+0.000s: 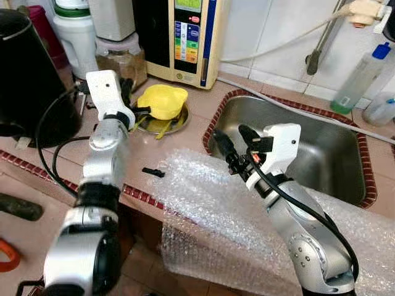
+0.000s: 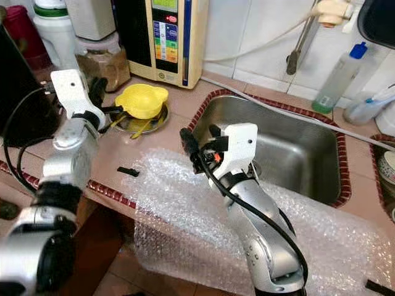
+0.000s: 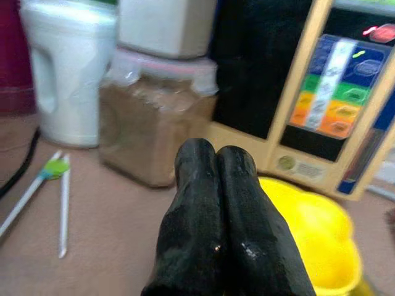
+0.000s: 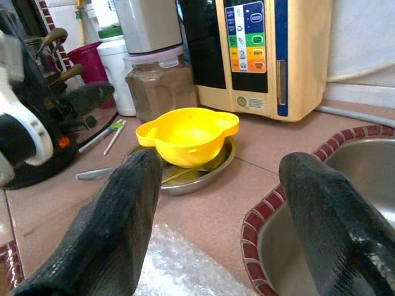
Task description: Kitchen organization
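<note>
- Bubble wrap [image 1: 203,203] drapes over the counter's front edge.
- Right gripper [image 1: 233,143], fingers wide apart and empty, hovers at the sink [image 1: 333,160] rim.
- Left gripper [image 3: 216,203], fingers pressed together and empty, sits just beside the yellow bowl [image 1: 162,100] on its metal plate [image 1: 180,121].

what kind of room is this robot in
Most likely a home kitchen. A stainless steel sink is set into a tiled countertop, a yellow bowl sits on a metal plate, and a wall-side water ionizer stands beside a jar of brown powder.
</note>
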Available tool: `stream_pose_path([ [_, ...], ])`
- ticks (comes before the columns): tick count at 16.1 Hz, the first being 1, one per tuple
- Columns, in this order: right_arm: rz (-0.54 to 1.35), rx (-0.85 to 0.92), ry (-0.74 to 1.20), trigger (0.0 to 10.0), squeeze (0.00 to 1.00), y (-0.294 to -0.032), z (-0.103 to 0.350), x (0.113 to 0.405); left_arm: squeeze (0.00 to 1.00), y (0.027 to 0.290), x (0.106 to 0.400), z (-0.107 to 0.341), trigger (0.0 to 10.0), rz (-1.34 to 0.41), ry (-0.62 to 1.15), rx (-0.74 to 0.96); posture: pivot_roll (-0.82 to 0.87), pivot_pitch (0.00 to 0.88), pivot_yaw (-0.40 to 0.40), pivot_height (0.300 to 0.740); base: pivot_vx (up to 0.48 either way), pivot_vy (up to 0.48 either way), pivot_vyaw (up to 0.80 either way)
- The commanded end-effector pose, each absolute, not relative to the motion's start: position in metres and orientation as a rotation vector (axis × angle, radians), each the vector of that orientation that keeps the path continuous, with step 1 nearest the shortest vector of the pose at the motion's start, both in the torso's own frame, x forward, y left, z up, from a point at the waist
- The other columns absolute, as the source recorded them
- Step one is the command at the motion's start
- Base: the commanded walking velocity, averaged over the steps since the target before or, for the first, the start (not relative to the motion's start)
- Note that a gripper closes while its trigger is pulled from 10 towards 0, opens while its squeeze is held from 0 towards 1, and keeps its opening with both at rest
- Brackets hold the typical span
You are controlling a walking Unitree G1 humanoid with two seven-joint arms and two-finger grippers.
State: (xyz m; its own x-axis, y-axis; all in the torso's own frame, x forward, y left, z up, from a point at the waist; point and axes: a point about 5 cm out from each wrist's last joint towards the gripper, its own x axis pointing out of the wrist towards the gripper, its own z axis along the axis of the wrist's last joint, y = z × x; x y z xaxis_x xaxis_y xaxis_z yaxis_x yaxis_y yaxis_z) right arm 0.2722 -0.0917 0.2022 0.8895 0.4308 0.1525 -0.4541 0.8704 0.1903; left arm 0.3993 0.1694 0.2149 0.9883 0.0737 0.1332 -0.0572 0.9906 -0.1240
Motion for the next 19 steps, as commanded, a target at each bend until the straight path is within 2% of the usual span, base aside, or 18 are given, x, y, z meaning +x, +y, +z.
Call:
stream_pose_path([
  [1,0.457,0.217,-0.111,10.0,0.00,-0.094,0.203,0.273,0.00,0.171,0.404,0.211,10.0,0.106,-0.073,-0.132,-0.03,0.087,-0.054,0.740,0.000,0.000,0.00],
  [2,0.454,0.216,-0.110,10.0,0.00,-0.094,0.203,0.272,1.00,0.169,0.407,0.211,10.0,0.076,-0.047,-0.233,-0.04,0.089,-0.052,0.740,0.000,0.000,0.00],
  [5,0.444,0.214,-0.109,10.0,0.00,-0.096,0.202,0.270,1.00,0.158,0.413,0.211,10.0,0.087,0.002,-0.277,-0.05,0.094,-0.048,0.740,0.000,0.000,0.00],
  [8,0.442,0.211,-0.110,10.0,0.00,-0.096,0.202,0.269,1.00,0.156,0.415,0.216,10.0,0.095,-0.035,-0.327,-0.05,0.097,-0.047,0.740,0.000,0.000,0.00],
  [10,0.443,0.211,-0.110,10.0,0.00,-0.096,0.202,0.269,1.00,0.157,0.414,0.228,10.0,0.057,-0.156,-0.385,-0.05,0.100,-0.048,0.740,0.000,0.000,0.00],
  [12,0.446,0.211,-0.110,10.0,0.00,-0.095,0.202,0.269,1.00,0.154,0.409,0.243,10.0,0.001,-0.309,-0.270,-0.05,0.099,-0.048,0.740,0.000,0.000,0.00],
  [13,0.448,0.210,-0.110,10.0,0.00,-0.095,0.202,0.270,1.00,0.149,0.406,0.243,10.0,-0.024,-0.344,-0.269,-0.05,0.098,-0.050,0.740,0.000,0.000,0.00],
  [16,0.450,0.208,-0.110,10.0,0.00,-0.094,0.201,0.271,1.00,0.150,0.408,0.220,10.0,0.011,-0.208,-0.256,-0.05,0.095,-0.050,0.740,0.000,0.000,0.00],
  [17,0.452,0.206,-0.111,10.0,0.00,-0.094,0.201,0.271,1.00,0.147,0.409,0.217,10.0,-0.014,-0.186,-0.327,-0.04,0.092,-0.050,0.740,0.000,0.000,0.00],
  [19,0.452,0.201,-0.111,10.0,0.00,-0.094,0.201,0.271,1.00,0.146,0.410,0.213,10.0,-0.009,-0.137,-0.294,-0.04,0.089,-0.050,0.740,0.000,0.000,0.00],
])
